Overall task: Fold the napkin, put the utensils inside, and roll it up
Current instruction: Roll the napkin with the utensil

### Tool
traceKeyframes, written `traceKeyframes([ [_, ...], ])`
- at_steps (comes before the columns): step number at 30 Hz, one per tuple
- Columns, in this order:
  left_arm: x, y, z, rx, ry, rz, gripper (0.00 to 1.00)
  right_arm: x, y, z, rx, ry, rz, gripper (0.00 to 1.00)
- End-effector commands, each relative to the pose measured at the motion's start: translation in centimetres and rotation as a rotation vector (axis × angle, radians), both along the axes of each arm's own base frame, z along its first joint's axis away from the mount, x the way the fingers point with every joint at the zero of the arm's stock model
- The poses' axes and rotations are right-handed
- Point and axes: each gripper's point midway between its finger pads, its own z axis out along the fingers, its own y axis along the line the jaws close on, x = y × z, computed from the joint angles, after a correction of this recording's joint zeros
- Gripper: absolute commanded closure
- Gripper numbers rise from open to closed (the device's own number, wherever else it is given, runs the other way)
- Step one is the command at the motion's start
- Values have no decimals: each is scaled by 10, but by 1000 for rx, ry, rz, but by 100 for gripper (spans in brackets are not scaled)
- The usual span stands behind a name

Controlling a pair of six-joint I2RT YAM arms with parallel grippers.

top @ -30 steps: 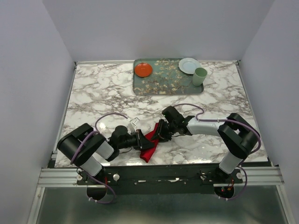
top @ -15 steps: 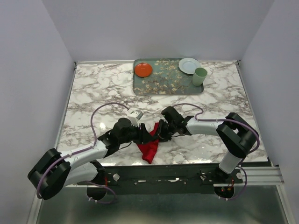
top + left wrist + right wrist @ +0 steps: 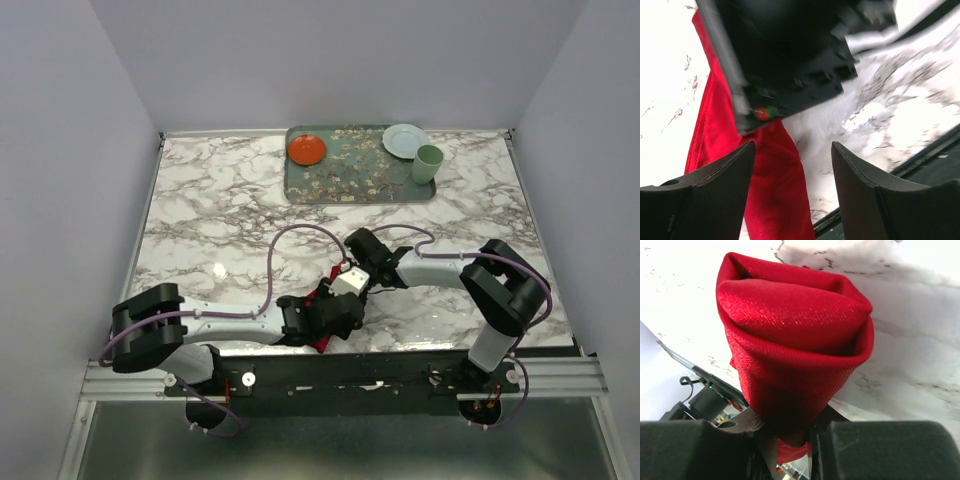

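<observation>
Here the rolled napkin lies well apart from the tray, on its near side, with its long axis running roughly toward the tray. The right gripper pinches the middle of the roll. The left gripper hovers just above the cloth, its fingers spread and holding nothing, and the right wrist crowds its approach. The utensils are not visible, so whether they are inside the roll cannot be told. The orange plate and cup on the tray stand clear.

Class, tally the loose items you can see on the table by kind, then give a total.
Plates: 2 (orange-red plate, pale plate)
Cups: 1 (green cup)
Trays: 1 (tray)
Napkins: 1 (red napkin)
Total: 5
</observation>
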Motion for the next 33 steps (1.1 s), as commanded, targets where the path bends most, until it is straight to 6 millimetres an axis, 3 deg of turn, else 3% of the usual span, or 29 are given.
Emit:
traceKeyframes([
  [1,7,24,-10,251,-173,89,30,-9,-8,-11,-36,92,-35,71],
  [6,8,20,-8,347,-257,106,32,-10,-8,-13,-33,113,-43,71],
  [17,3,34,-35,476,-288,126,36,-12,-8,-14,-18,140,-49,71],
  [23,2,37,-37,451,-270,139,51,-10,-13,-14,-13,141,-56,71],
  [26,3,38,-39,425,-243,141,63,-9,-14,-15,-8,139,-55,68],
  [28,2,38,-41,412,-226,138,76,-9,-16,-15,-5,136,-53,66],
  [30,3,40,-42,397,-213,142,85,-8,-16,-13,2,129,-50,57],
  [33,4,40,-44,353,-175,136,87,-5,-20,-11,9,107,-47,46],
])
